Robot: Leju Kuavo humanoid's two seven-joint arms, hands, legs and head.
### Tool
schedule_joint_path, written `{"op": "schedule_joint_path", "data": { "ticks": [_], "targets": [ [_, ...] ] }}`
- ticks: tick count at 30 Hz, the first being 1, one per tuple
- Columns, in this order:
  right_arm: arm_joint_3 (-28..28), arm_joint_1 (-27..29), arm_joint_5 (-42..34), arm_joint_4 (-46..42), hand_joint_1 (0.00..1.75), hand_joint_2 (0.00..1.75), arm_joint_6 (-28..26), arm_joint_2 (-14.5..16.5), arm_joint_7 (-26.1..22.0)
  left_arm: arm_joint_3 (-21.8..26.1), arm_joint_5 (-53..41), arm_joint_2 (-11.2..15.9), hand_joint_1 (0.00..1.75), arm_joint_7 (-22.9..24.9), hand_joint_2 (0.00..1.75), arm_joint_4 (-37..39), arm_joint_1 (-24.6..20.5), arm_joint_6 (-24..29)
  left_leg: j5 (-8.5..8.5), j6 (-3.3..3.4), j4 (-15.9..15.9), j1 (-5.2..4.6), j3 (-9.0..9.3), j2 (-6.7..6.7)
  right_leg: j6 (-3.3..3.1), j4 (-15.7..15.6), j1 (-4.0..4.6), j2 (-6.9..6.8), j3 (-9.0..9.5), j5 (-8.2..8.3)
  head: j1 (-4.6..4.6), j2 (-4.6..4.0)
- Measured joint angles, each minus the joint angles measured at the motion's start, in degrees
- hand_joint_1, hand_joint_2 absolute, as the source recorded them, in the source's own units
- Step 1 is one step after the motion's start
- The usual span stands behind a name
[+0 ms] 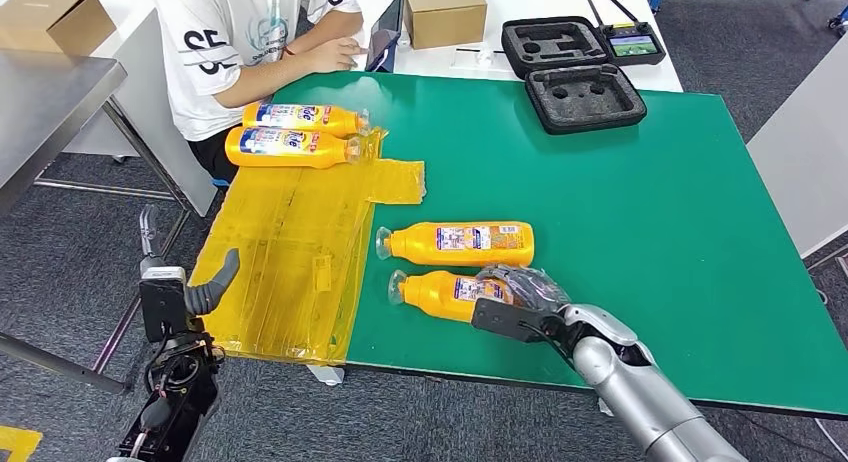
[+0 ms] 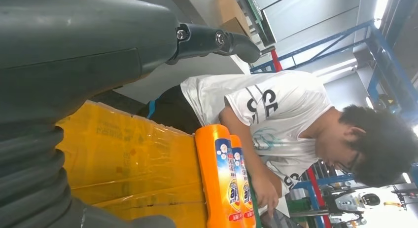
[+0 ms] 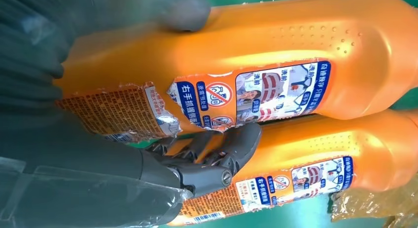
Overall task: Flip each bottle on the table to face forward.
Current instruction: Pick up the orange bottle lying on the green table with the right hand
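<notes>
— Starting at the left: the left hand [image 1: 190,300] hangs off the table's [image 1: 640,242] near left corner, beside the yellow plastic sheet [image 1: 290,262]. Its fingers look loosely apart, gripping nothing.

— And the bottles?

— Two orange bottles [image 1: 298,134] lie side by side at the far end of the sheet, close to the seated person [image 1: 250,42], colourful labels up. Two more lie on the green surface towards the middle: the farther bottle [image 1: 460,243], then the nearer bottle [image 1: 440,293], caps pointing at the sheet. Both show what looks like the small-print label.

— What is the right hand doing?

— The right hand [image 1: 520,297] wraps the base end of the nearer bottle. In the right wrist view its thumb [image 3: 185,13] presses one side and its fingers [image 3: 231,146] curl round the other, into the gap between the two bottles.

— How will it handle?

— I'd judge it a stiff plastic body, smooth and fairly slippery. Whether it is full I cannot tell, so weight is a guess. The label [image 3: 143,112] is torn and peeling, poor for friction.

— Where to hold?

— Round the broad flat body, clear of the narrow neck, squeezing firmly so it doesn't twist while rolling over. The neighbour lies just beside and could be knocked.
</notes>
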Motion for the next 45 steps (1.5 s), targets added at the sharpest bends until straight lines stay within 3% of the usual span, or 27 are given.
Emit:
{"op": "schedule_joint_path", "data": {
  "ticks": [4, 8, 15, 18, 22, 27, 32, 39, 45],
  "targets": [
    [0.05, -0.29, -0.02, 0.45, 1.61, 1.75, 0.01, 0.08, -0.01, -0.09, 0.00, -0.04, 0.00, 0.00, 1.75, 0.04, 0.00, -0.01, 0.00, 0.00, 0.00, 0.00, 0.01, 0.00, 0.00, 0.00, 0.00, 0.00, 0.00, 0.00, 0.00, -0.01],
    [0.06, -0.50, -0.01, 0.79, 1.74, 1.75, 0.07, 0.19, -0.03, -0.11, 0.02, -0.08, 0.00, 0.00, 1.75, 0.12, -0.03, -0.04, 0.00, 0.00, 0.00, 0.00, 0.01, 0.00, 0.00, 0.00, 0.01, 0.00, 0.00, 0.00, 0.00, 0.01],
    [0.92, -1.02, -0.59, 1.32, 1.75, 1.75, 2.03, -0.17, -2.01, -0.35, 0.79, -0.12, 0.00, 0.00, 1.75, 0.58, -0.41, -0.35, 0.00, 0.00, 0.00, 0.00, 0.06, 0.01, 0.00, 0.00, 0.00, 0.01, 0.02, 0.00, 0.00, 0.01],
    [1.26, -0.96, -2.95, 1.33, 1.75, 1.75, 3.09, -0.48, -5.49, -0.70, 1.04, -0.14, 0.00, 0.00, 1.75, 0.88, -0.68, -0.48, -0.01, 0.00, 0.00, 0.00, 0.10, 0.01, 0.00, -0.01, 0.01, 0.02, 0.05, 0.00, 0.00, 0.01],
    [1.16, 0.64, -10.11, 0.52, 1.75, 1.75, 4.08, -0.11, -14.59, -1.16, 1.30, -0.19, 0.00, 0.00, 1.75, 1.28, -1.17, -1.17, -0.02, -0.01, 0.00, 0.01, 0.11, 0.04, 0.00, 0.00, 0.02, 0.05, 0.06, 0.00, 0.01, 0.01],
    [0.97, 2.38, -13.31, -0.53, 1.75, 1.75, 4.67, 1.26, -18.72, -1.88, 1.58, -0.42, 0.00, 0.00, 1.75, 1.63, -1.71, -1.54, -0.02, -0.01, -0.01, 0.04, 0.10, 0.04, -0.01, 0.00, 0.05, 0.05, 0.04, 0.00, 0.00, -0.01],
    [-0.54, 3.76, -20.75, -2.10, 1.75, 1.75, 4.70, 4.70, -26.77, -2.52, 2.49, -0.69, 0.00, 0.00, 1.75, 1.63, -2.04, -2.90, -0.02, -0.02, -0.01, 0.03, 0.05, 0.09, -0.01, 0.01, 0.04, 0.15, -0.02, 0.01, -0.01, 0.01],
    [-3.29, 4.94, -25.79, -5.37, 1.75, 1.75, 0.64, 10.70, -27.44, -3.46, 6.34, -1.22, 0.00, 0.07, 1.75, 1.40, -2.56, -6.95, -0.02, -0.02, -0.01, 0.04, 0.05, 0.08, -0.01, 0.01, 0.04, 0.14, -0.04, 0.00, -0.01, 0.01],
    [-6.25, 6.17, -28.04, -6.74, 1.75, 1.75, -2.38, 13.44, -28.20, -4.14, 17.06, -1.00, 0.00, 4.16, 1.75, -2.79, -2.15, -17.36, -0.02, -0.02, -0.01, 0.02, 0.00, 0.06, -0.01, 0.01, 0.03, 0.13, -0.04, 0.00, 0.00, 0.01]
  ]
}}
